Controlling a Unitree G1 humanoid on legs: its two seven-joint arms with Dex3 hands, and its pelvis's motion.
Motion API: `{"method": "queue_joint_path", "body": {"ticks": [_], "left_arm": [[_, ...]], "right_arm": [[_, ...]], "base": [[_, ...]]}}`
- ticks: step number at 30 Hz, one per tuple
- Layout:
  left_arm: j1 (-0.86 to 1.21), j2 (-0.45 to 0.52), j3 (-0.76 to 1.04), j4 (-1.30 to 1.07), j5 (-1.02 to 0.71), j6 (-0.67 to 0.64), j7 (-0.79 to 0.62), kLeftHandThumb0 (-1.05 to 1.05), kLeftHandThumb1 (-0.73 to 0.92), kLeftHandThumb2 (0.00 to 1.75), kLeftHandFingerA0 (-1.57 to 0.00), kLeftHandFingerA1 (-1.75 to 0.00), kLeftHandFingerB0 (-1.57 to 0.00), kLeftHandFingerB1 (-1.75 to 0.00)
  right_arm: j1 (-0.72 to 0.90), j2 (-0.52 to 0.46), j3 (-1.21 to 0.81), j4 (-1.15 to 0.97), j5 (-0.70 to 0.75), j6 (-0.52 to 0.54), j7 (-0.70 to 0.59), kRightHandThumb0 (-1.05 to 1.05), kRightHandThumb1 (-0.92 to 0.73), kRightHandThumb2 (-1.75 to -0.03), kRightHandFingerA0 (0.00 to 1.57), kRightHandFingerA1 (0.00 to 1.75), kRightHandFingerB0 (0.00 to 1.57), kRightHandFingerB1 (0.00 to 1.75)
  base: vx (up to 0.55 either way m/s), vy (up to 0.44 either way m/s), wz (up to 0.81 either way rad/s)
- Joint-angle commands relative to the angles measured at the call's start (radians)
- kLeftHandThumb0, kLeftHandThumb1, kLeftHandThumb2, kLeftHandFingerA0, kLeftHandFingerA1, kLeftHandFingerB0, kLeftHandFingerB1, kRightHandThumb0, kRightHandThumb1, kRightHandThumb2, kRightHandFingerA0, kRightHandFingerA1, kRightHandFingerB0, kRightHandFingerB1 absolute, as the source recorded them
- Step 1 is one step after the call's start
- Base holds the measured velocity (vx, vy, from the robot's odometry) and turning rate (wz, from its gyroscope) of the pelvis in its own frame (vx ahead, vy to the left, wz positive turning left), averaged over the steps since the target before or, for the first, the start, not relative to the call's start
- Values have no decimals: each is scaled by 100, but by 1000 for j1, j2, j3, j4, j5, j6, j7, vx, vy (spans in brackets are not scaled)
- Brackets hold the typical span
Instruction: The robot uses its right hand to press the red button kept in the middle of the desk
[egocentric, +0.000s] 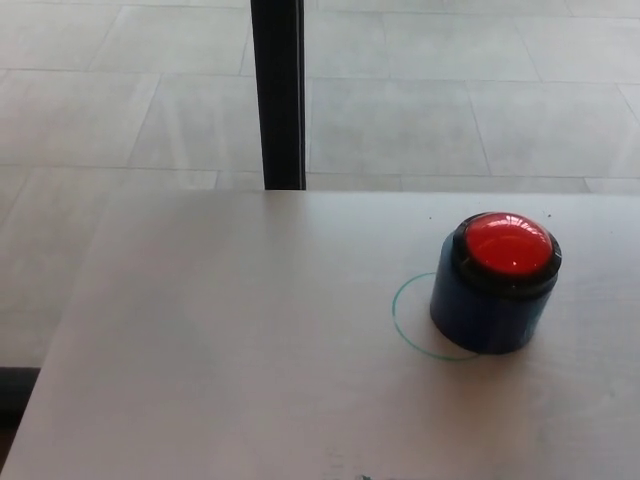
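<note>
Neither robot hand is seen, so finger state cannot be told, while the red button (508, 243) is left exposed right of centre, seemingly for pressing.

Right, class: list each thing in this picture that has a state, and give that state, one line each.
Red button: upright on its blue base, nothing touching it.
Green circle: drawn on the desk, partly covered by the base.
Desk: flat, bearing the button.
Robot hands: not in view.

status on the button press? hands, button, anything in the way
Both hands out of view. Red button on its blue base, overlapping the green circle on the desk. Nothing blocking it.
</note>
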Motion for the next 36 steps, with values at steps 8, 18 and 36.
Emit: {"method": "queue_joint_path", "body": {"ticks": [8,18,36], "left_arm": [[10,23,-10,-12,6,-8,12,-53,92,109,-51,-122,-41,-105],[8,21,-13,-9,-3,-10,20,-59,80,126,-62,-96,-51,-87],[-14,5,-13,-9,-3,-2,17,-53,92,107,-48,-120,-33,-98]], "right_arm": [[430,-104,-361,36,60,-147,-128,-65,-41,-117,128,165,111,112],[636,47,-560,194,141,-265,-276,-68,-60,-95,137,149,85,91],[783,302,-672,210,320,-220,-366,-101,-71,-123,49,113,0,45]], "base": [[0,0,0],[0,0,0],[0,0,0]]}}
